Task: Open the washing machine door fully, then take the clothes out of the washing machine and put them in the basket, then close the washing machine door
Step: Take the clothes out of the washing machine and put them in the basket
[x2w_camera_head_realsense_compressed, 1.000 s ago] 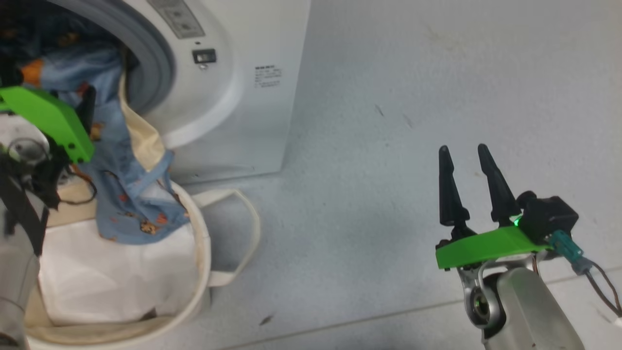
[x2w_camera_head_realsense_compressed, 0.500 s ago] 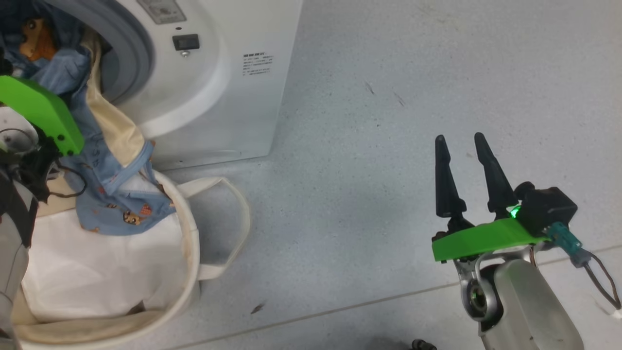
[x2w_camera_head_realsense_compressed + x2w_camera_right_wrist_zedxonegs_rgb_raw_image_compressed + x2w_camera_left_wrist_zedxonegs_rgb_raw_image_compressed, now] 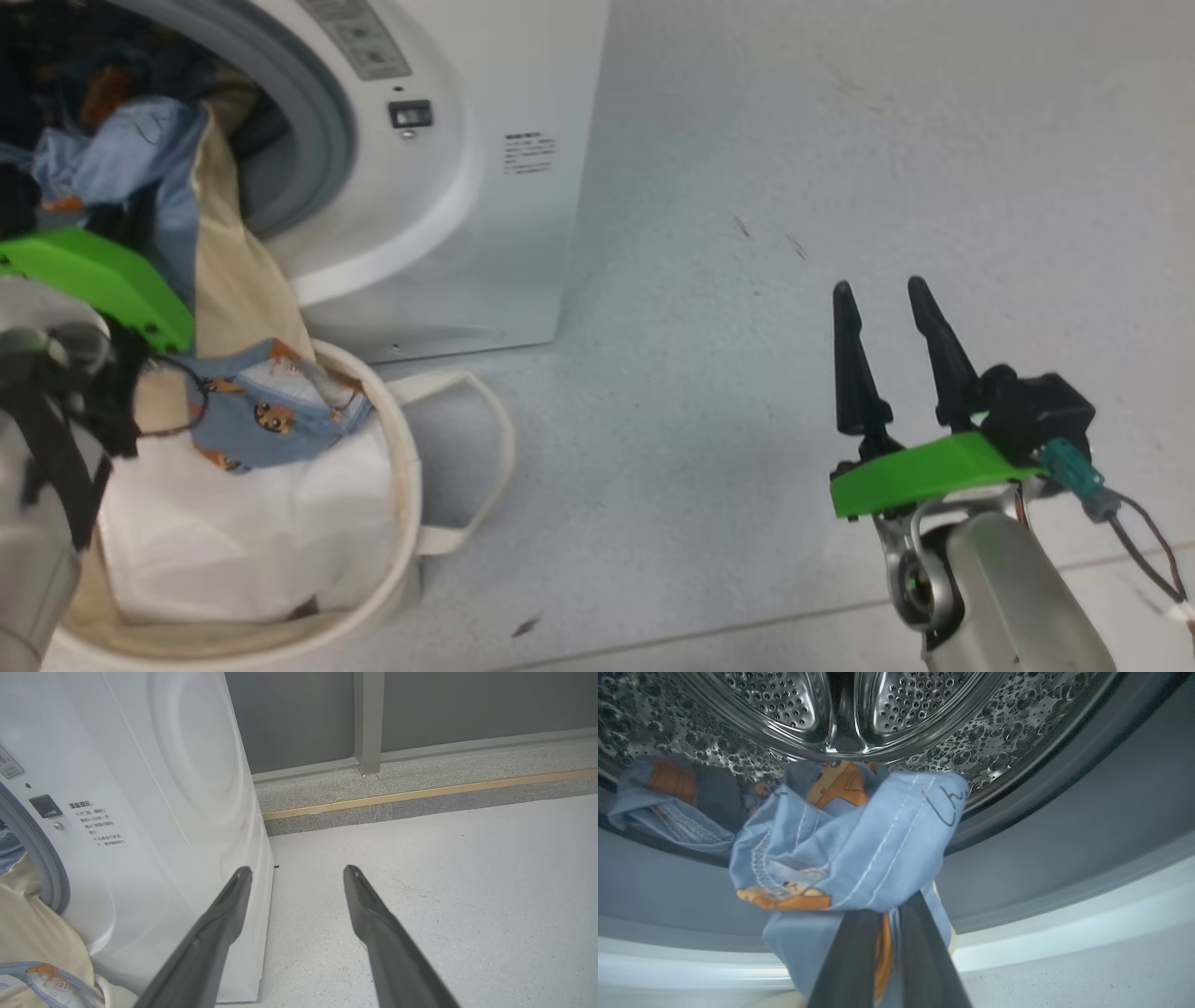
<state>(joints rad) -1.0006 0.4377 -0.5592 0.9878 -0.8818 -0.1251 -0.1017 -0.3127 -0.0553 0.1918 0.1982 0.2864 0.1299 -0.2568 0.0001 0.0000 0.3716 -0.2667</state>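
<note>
The white washing machine [image 3: 448,215] stands at the upper left with its perforated drum [image 3: 840,714] exposed; the washing machine door is out of view. Light-blue printed clothes [image 3: 140,159] spill from the drum mouth. One garment's cream lining [image 3: 233,280] hangs down, and its printed end [image 3: 271,415] lies inside the cream basket [image 3: 406,485] below. In the left wrist view my left gripper [image 3: 889,905] is shut on a bunched fold of the clothes [image 3: 859,849] at the drum mouth. My right gripper [image 3: 882,294] hovers open over bare floor to the right, also seen from its own wrist [image 3: 296,872].
A white folded sheet [image 3: 252,532] lines the basket's bottom. One loop handle [image 3: 490,467] lies on the floor beside it. The grey gasket [image 3: 327,140] rings the opening. Pale speckled floor [image 3: 747,187] stretches right of the washer, ending at a raised kerb [image 3: 420,793] and a grey wall.
My left gripper has shut on the blue clothes at the drum mouth. The head camera has shifted. The right gripper stays open in the same pose.
</note>
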